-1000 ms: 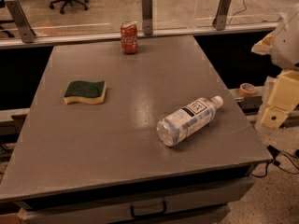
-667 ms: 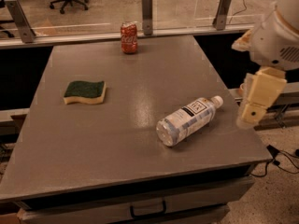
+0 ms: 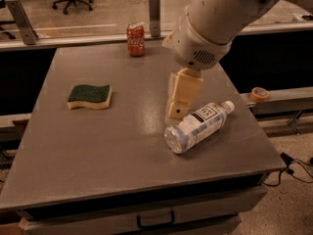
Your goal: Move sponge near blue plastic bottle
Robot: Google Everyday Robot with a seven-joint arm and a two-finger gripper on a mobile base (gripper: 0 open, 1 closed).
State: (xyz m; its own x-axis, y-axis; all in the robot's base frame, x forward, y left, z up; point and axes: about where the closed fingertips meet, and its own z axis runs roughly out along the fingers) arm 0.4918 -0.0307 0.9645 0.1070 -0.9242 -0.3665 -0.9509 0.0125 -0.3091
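The sponge (image 3: 90,96), dark green on top over pale yellow foam, lies flat on the left part of the grey table (image 3: 98,146). The blue plastic bottle (image 3: 197,126), clear with a white cap and a white-and-dark label, lies on its side at the right of the table. My gripper (image 3: 177,109) hangs from the white arm above the table's middle, just left of the bottle's far end and well to the right of the sponge. It holds nothing.
A red soda can (image 3: 135,39) stands at the table's far edge. A roll of tape (image 3: 258,93) sits on a ledge to the right. A rail with posts runs behind the table. A drawer handle (image 3: 155,220) shows below the front edge.
My arm has swung in from the right edge of the view to above the middle of the table, beside the bottle. Sponge, bottle and can have not moved.
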